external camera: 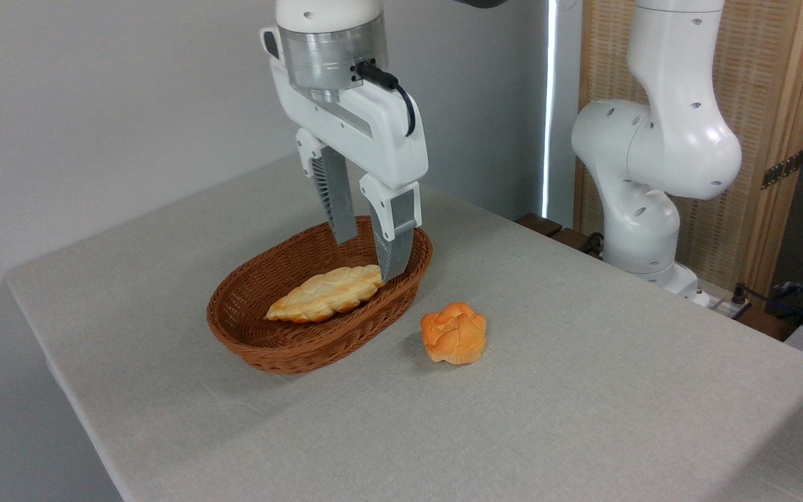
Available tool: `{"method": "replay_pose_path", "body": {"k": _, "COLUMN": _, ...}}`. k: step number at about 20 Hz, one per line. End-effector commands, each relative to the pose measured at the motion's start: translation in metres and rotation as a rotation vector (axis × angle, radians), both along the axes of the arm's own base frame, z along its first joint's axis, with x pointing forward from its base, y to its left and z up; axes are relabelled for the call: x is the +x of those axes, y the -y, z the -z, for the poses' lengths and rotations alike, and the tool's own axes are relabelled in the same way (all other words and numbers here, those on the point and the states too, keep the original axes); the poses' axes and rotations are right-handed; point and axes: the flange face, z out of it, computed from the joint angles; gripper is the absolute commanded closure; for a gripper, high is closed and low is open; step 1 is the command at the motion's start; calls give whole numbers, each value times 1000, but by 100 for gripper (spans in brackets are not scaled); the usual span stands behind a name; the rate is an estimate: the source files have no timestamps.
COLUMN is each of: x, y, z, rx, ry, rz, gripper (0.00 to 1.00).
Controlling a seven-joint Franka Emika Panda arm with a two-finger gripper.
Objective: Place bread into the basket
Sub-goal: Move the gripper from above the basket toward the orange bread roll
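The bread (454, 333), a small round knobbly bun with an orange-golden crust, lies on the grey table just right of the basket (290, 345). The basket is an oval brown wicker one with low sides. Inside it lies a longer, paler braided loaf (325, 293). My gripper (366, 256) hangs over the basket's right end, its two grey fingers apart and pointing down, open, with nothing between them. The nearer fingertip (392, 268) stands just past the loaf's right tip; whether it touches the loaf I cannot tell. The bun lies below and to the right of the gripper, apart from it.
The table (583, 390) is covered in grey cloth, with its left and back edges in view. The arm's white base (645, 202) stands behind the table's far right edge. A wooden screen (771, 104) and cables (792, 293) are at the back right.
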Motion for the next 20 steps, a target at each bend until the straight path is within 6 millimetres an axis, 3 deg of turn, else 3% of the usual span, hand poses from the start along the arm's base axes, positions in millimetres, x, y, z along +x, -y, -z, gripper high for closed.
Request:
{"method": "replay_pose_path", "body": {"k": 1, "x": -25, "y": 4, "z": 16, "rx": -12, "ry": -20, "rz": 132, "gripper": 0}}
{"method": "replay_pose_path", "body": {"k": 10, "x": -45, "y": 0, "z": 57, "rx": 45, "ry": -97, "rz": 618, "gripper": 0}}
{"method": "replay_pose_path", "body": {"k": 14, "x": -50, "y": 35, "z": 78, "rx": 125, "ry": -161, "rz": 755, "gripper": 0}}
{"method": "replay_pose_path", "body": {"k": 20, "x": -64, "y": 46, "z": 96, "rx": 112, "ry": -189, "rz": 875, "gripper": 0}}
